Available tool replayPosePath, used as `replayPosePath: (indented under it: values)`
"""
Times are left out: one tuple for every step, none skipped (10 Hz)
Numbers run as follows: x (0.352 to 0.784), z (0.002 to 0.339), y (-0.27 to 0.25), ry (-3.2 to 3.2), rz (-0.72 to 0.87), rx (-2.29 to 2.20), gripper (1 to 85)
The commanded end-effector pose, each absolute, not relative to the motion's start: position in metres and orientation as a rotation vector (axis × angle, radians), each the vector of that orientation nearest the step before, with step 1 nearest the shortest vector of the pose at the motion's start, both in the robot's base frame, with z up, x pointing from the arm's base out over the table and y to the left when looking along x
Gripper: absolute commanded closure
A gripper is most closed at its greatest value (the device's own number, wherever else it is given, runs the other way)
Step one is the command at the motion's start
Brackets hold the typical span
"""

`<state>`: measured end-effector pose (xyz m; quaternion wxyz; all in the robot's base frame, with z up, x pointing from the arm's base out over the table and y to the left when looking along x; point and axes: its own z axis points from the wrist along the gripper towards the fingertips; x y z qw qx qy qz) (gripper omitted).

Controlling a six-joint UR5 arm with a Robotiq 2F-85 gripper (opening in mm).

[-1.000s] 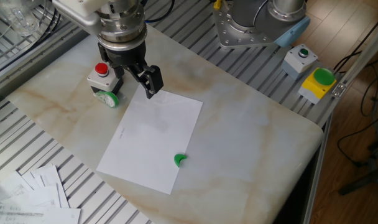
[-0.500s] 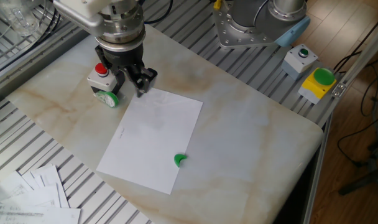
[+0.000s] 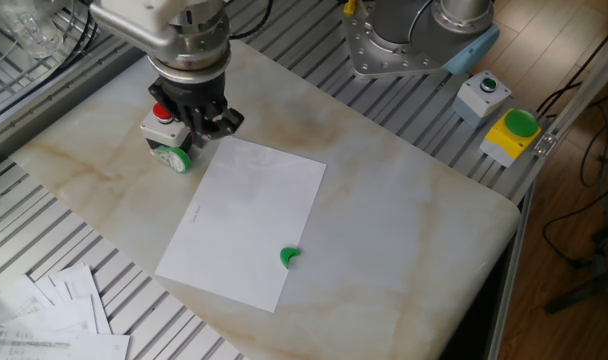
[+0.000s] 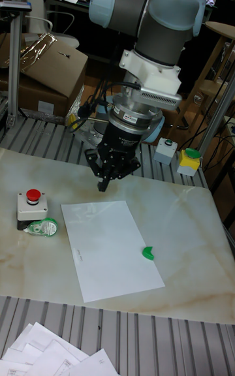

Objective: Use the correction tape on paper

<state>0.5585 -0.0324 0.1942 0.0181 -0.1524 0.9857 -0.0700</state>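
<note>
The correction tape [image 3: 172, 157] [image 4: 42, 227], a small clear case with a green wheel, lies on the marble table just in front of a grey button box. The paper [image 3: 244, 220] [image 4: 111, 249], a large white sheet with faint marks, lies flat mid-table to its right. My gripper [image 3: 212, 124] [image 4: 104, 181] hangs above the table by the paper's far left corner, behind and to the right of the tape. It points down, nearly shut, with nothing between its fingers.
A grey box with a red button [image 3: 164, 118] [image 4: 31, 205] stands right beside the tape, close to my gripper. A small green crescent [image 3: 290, 257] [image 4: 148, 253] lies on the paper's right part. Printed sheets [image 3: 54, 315] are piled at the front left. More button boxes [image 3: 512, 130] sit far right.
My gripper has moved left and back, off the paper's corner toward the red-button box, and has turned about its axis. The tape and paper have not moved.
</note>
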Motion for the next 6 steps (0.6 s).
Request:
replayPosePath:
  values:
    - [0.556, 0.202, -0.06, 3.031, -0.351, -0.753, 84.0]
    - [0.557, 0.203, -0.076, 2.972, -0.422, -0.947, 84.0]
    - [0.564, 0.204, -0.095, 2.883, -0.526, -1.129, 84.0]
    - [0.555, 0.199, -0.097, 2.859, -0.509, -1.249, 84.0]
    - [0.557, 0.184, -0.089, 2.747, -0.451, -1.433, 84.0]
    - [0.555, 0.176, -0.077, 2.65, -0.382, -1.592, 84.0]
